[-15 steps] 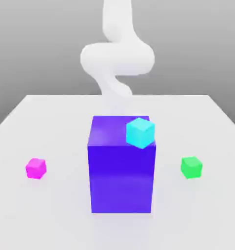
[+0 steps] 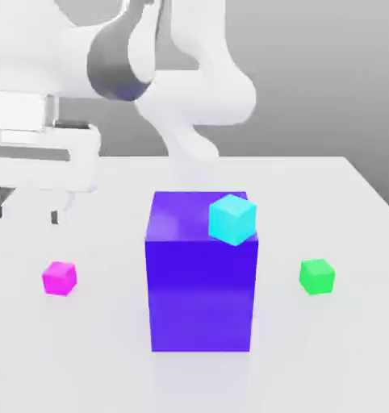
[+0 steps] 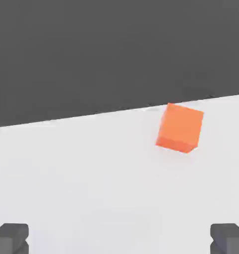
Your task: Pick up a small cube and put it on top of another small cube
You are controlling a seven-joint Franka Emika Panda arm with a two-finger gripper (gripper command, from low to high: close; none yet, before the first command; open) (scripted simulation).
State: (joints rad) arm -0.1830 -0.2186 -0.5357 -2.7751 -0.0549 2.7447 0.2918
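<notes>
The small magenta cube [image 2: 60,278] lies on the white table at the exterior view's left. The small green cube [image 2: 317,276] lies at the exterior view's right, with the big purple block between them. My gripper [image 2: 26,214] hangs above the table, up and to the left of the magenta cube, not touching it. Its two dark fingertips [image 3: 10,238] stand wide apart with nothing between them, so my gripper [image 3: 119,240] is open. In the hand view an orange cube [image 3: 180,127] sits on the white surface, well clear of the fingers.
A tall purple block [image 2: 202,274] stands mid-table with a cyan cube [image 2: 232,219] on its top corner. The white arm reaches from behind the block over to the exterior view's left. The white table [image 2: 101,355] ends behind the block.
The arm has swung from behind the purple block to the exterior view's left, bringing the hand and fingers into sight above the table. The cubes have not moved.
</notes>
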